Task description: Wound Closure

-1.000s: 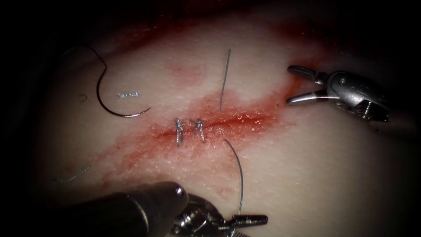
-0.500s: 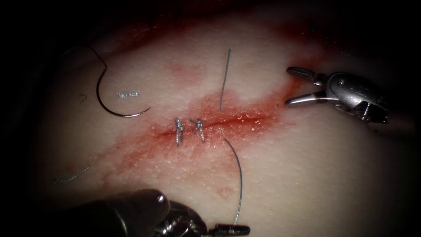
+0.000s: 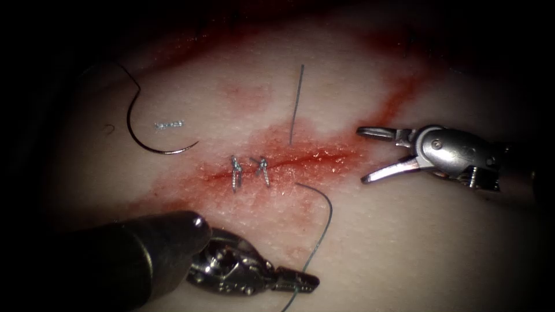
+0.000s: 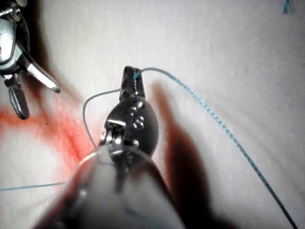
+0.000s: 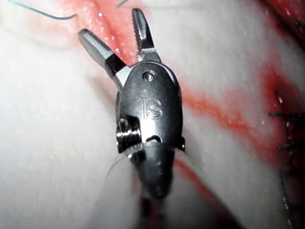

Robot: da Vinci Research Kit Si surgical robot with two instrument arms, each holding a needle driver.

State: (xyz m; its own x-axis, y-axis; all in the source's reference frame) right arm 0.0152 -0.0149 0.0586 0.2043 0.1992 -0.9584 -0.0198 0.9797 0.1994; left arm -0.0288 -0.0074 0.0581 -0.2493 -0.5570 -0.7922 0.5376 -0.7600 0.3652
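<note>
The needle point(image 3: 151, 137) was seen lying free on the tissue point(image 3: 416, 242), well to the upper left of the cut point(image 3: 300, 159) and held by neither tool; it was not in the tissue. Its curve was laid open upward and to the right, with the pointed end toward the cut at the right and the other end rising toward the upper left, where dark thread was trailed away. The cut was run nearly level across the middle, slightly higher at its right end, and was surrounded by red fluid point(image 3: 191, 196). Two finished stitches point(image 3: 250, 170) were set across its left part. Right of them a thread point(image 3: 324, 225) was passed through: one end was stretched almost straight up above the cut, and the other was curved down below it to the left tool point(image 3: 300, 281), whose jaws were pressed together on it. In the left wrist view the same thread point(image 4: 209, 107) was seen pinched at the tip of that tool point(image 4: 131, 81). The right tool point(image 3: 370, 155) was held just beside the right end of the cut, jaws spread and pointing left, with nothing between them; in its own view the spread jaws of the tool point(image 5: 116, 40) were seen over the red fluid.
</note>
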